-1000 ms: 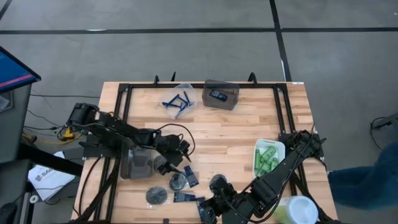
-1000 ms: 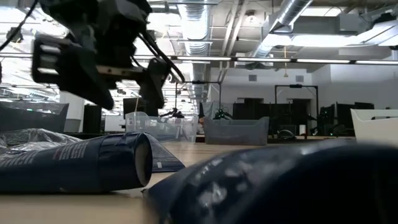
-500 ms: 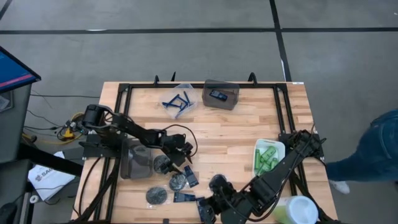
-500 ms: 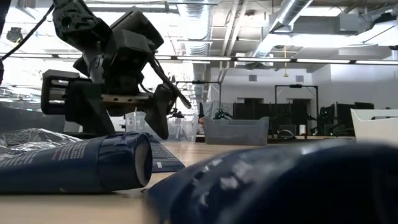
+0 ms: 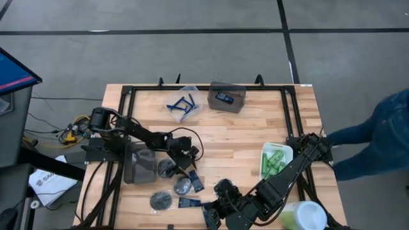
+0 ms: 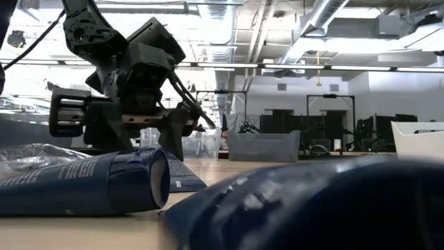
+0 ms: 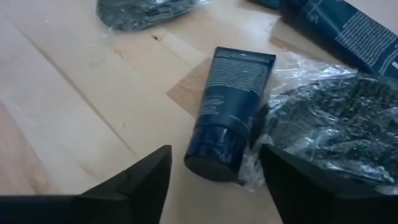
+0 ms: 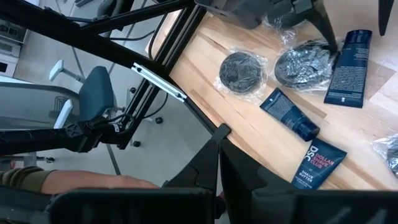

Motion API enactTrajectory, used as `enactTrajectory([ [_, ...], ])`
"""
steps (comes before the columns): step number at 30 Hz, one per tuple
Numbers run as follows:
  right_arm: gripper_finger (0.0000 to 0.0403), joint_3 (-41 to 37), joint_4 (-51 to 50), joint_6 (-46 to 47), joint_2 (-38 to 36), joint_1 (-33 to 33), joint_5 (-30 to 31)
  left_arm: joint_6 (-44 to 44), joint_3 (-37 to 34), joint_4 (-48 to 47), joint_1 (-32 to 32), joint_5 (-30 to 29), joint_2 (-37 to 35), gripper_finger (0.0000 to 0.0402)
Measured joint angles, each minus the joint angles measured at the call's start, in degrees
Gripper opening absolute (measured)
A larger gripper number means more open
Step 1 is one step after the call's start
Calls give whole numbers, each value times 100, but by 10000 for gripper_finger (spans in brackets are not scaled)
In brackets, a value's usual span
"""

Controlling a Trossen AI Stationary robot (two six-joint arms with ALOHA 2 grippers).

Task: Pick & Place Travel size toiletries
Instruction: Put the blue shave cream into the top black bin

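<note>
a dark navy tube (image 7: 229, 112) lies flat on the wooden table (image 5: 243, 131), cap end toward the left gripper (image 7: 214, 180), squarely in the gap between its two fingers (image 7: 140, 177), which stand spread to either side without touching it. a wrapped dark disc (image 7: 339, 127) lies against the tube, beside one finger. beyond the tube are another wrapped disc (image 7: 146, 9) and a second navy tube (image 7: 348, 31). the right gripper (image 8: 219, 171), well apart at the table's near edge, has its fingers pressed together on nothing, with a navy sachet (image 8: 318, 163) just ahead.
</note>
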Motion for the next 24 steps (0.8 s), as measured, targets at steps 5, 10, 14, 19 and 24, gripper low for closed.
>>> enactTrajectory([
  [5,10,0,1,-4,0,0,0,-3,-2,38,81,41,-53,195],
  [10,10,0,0,-13,0,0,0,18,0,78,98,103,-55,157],
  [14,10,0,0,-16,0,0,0,43,0,94,97,133,-55,134],
  [19,10,0,0,-114,0,-11,2,51,0,139,98,133,-63,115],
  [24,10,0,0,-125,0,-35,2,-12,0,157,97,131,-136,92],
])
